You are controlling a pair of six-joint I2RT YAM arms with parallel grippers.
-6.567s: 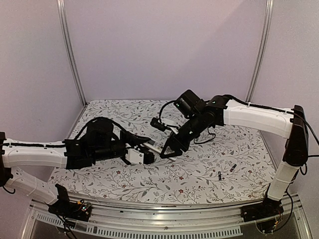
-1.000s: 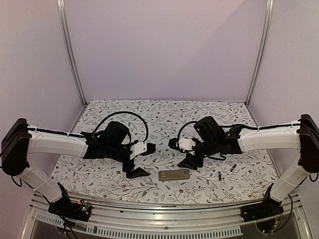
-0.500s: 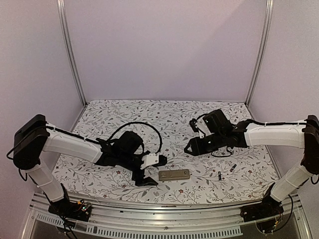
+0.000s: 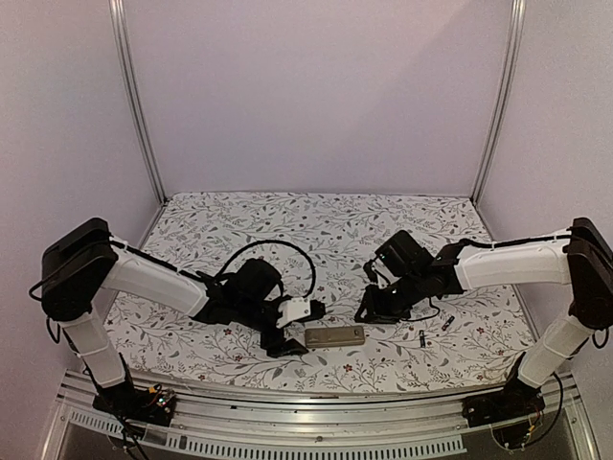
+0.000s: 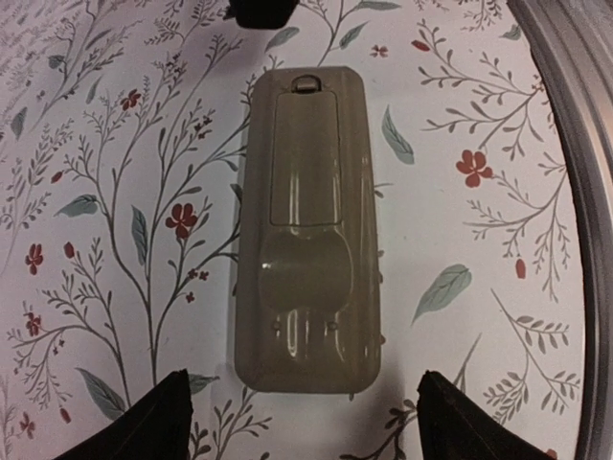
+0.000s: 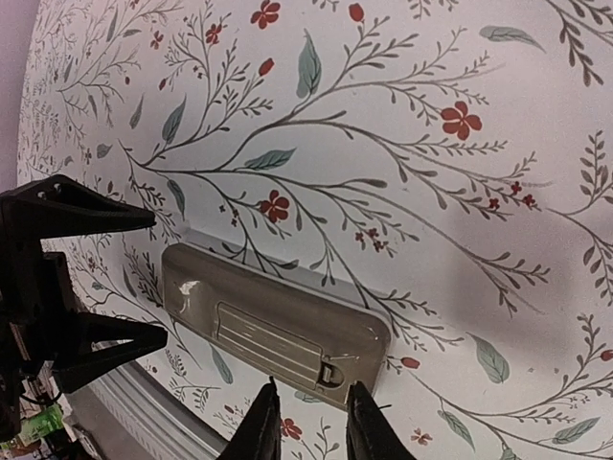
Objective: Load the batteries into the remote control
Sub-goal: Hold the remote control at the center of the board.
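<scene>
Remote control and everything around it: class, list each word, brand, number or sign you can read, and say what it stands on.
No text can be read anywhere.
Remote control: lies back up; its grey-beige back shows no print.
Batteries: too small in the top view to read any marking.
Tablecloth: floral pattern only, no words.

A flower-printed cloth (image 5: pixel 498 316) lies beneath the left gripper (image 5: pixel 305 422) and right gripper (image 6: pixel 311 431). A metal rail (image 5: pixel 586 125) runs close beside the left one.
</scene>
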